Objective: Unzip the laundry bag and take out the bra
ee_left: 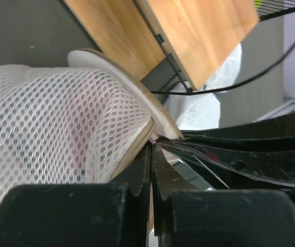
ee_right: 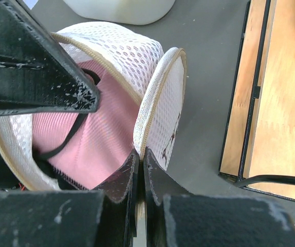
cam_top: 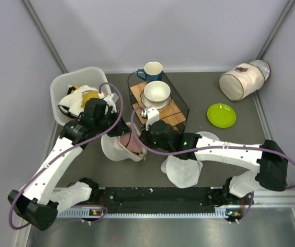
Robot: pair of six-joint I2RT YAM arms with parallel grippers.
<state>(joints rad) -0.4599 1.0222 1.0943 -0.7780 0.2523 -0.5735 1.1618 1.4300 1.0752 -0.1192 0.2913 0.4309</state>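
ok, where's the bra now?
The bra sits inside the part-open laundry bag, pink visible in right wrist view; from the top, left of centre, just in front of the wire rack.

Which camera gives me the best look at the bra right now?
The right wrist view: the pink bra and its dark strap show through the open laundry bag. The top external view catches a pink patch of it. The left wrist view shows just the bag's mesh, the bra faintly pink through it.

Clad in white shells on left arm (cam_top: pixel 55 164) and right arm (cam_top: pixel 229 153), black at joints; trailed by purple cable (cam_top: pixel 119 106) loops; lit green near one wrist; tipped with scuffed matte-black tool fingers (ee_right: pixel 121 180).
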